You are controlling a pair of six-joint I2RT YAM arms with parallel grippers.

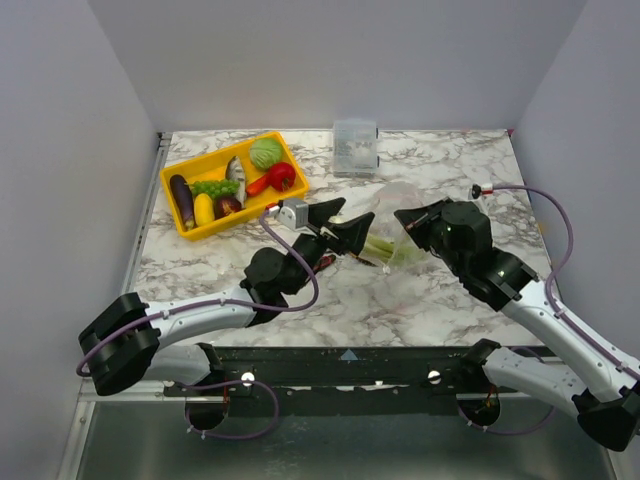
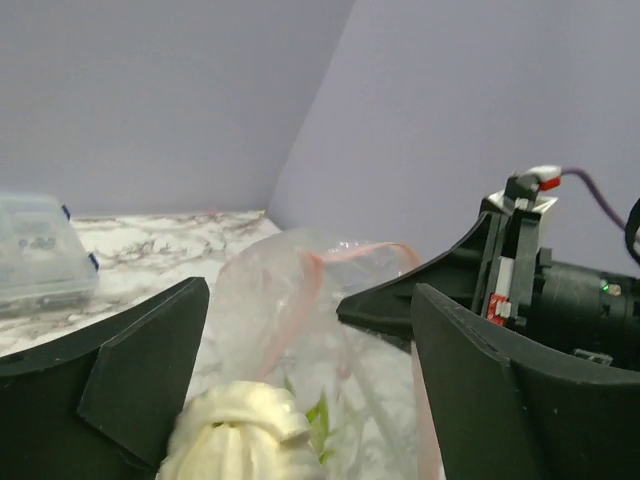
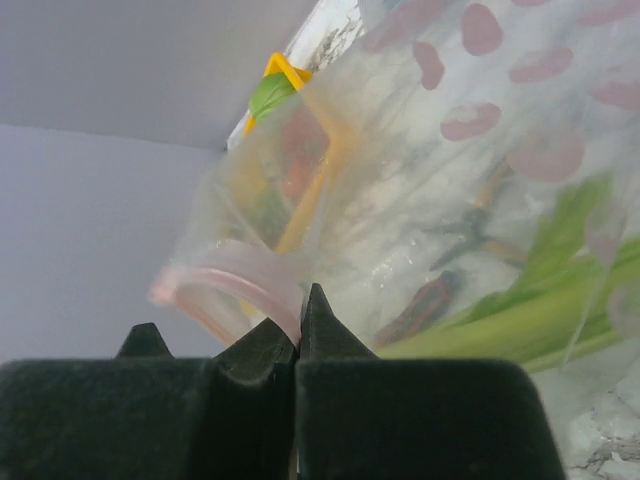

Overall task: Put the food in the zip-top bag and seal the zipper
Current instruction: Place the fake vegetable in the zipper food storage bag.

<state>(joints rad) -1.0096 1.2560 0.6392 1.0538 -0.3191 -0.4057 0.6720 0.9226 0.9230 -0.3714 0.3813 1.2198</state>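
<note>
Nearest, both arm bases sit on the black rail along the near edge of the bench [image 1: 200, 270]. The left arm is raised, running from the near-left corner inward over bare marble, and its left tool [image 1: 352, 215] points right at mid-bench. Its jaws stand wide apart and grip nothing. In the wrist view the pale butt of the celery [image 2: 240, 435] sits between them, close to the left finger; whether it touches cannot be told. The right arm slants in from the near-right corner, elbow raised, and its right tool [image 1: 405, 220] faces the left one a little apart. Its fingers are closed tight on the zipper [image 3: 230, 285], holding the mouth of the bag [image 1: 398, 275] raised. The bag lies at mid-bench under both tools, and the celery's green stalk shows through its wall, so that end is inside. Bare bench lies open on the near side of the bag and on its right, up to the right wall. Farther off at the left edge, well apart from the bag, the tray [image 1: 213, 149] holds an eggplant [image 1: 181, 200], grapes [image 1: 215, 187], a fish [image 1: 236, 175], a cabbage [image 1: 266, 153] and a tomato [image 1: 281, 178]. A clear box [image 1: 355, 147] stands at the back edge beside the rear wall.
</note>
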